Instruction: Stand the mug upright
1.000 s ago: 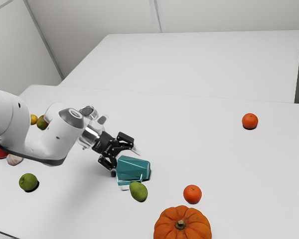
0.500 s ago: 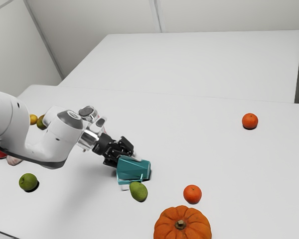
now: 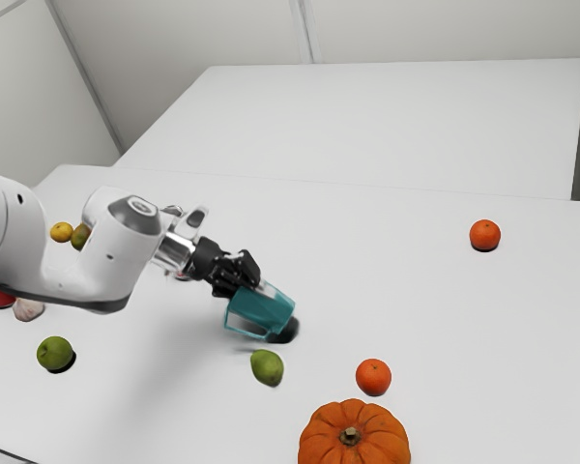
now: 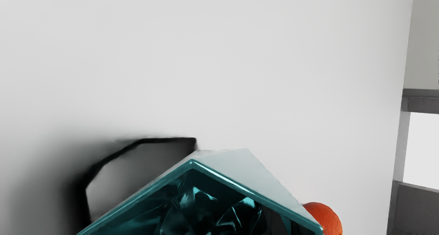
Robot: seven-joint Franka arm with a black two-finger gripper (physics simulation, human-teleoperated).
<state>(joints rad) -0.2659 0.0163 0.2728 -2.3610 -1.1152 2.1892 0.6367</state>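
In the exterior view my gripper [image 3: 249, 282] is shut on the teal mug [image 3: 266, 310] near its rim. The mug is tilted and partly or wholly off the table, with its dark shadow beside its lower end and its handle toward the exterior view's lower left. In the wrist view I look into the open mouth of the mug [image 4: 192, 163], which faces my hand. The fingertips at the mug's wall are mostly hidden.
A green pear [image 3: 267, 367] lies close below the mug in the exterior view. Farther right are an orange [image 3: 373, 377], a pumpkin [image 3: 354, 437] and another orange [image 3: 484, 235]. A green fruit [image 3: 54, 354] is at the left on the white table [image 3: 416, 290].
My gripper has moved onto the mug's rim and closed. The mug has risen and tilted, its handle swinging away from the pear, which has shifted slightly.
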